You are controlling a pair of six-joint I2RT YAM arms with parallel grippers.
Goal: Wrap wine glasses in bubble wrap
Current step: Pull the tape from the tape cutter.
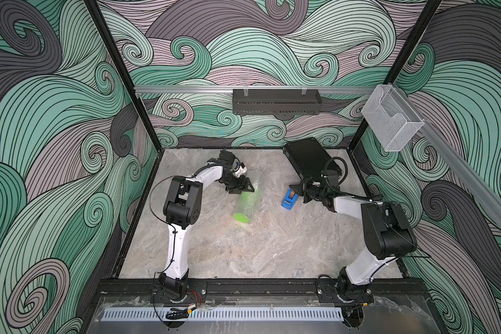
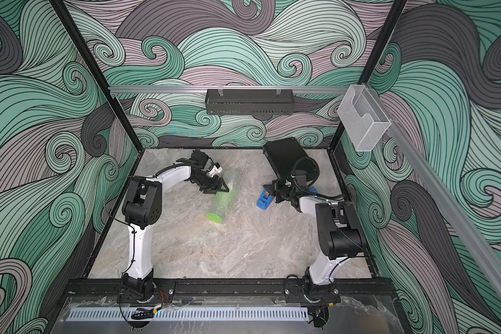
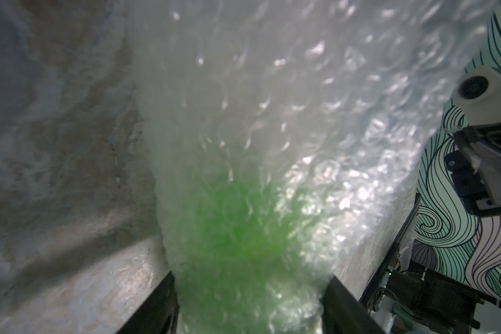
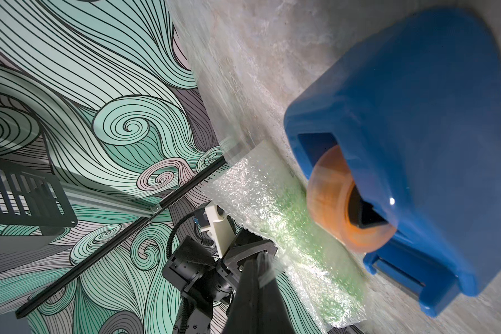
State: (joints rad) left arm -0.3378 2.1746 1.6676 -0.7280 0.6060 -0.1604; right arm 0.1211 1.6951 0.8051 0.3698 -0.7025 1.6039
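Left hand (image 1: 245, 186) pinches the far end of the roll, bubble wrap (image 1: 248, 202) filling the gap between both fingers. The lime goblet (image 1: 241, 217) lies on its side inside it, mid-surface (image 1: 243, 254), green end poking out toward my base. I judge the bundle light, the wrap soft, springy and apt to uncurl, so the firm hold is over the stiff cup, not the empty overhang. My left arm reaches forward, elbow bent, wrist low and turned inward. My right hand (image 1: 297, 188) is pressed together just beside the blue tape dispenser (image 1: 289, 200); whether it holds tape I cannot tell.
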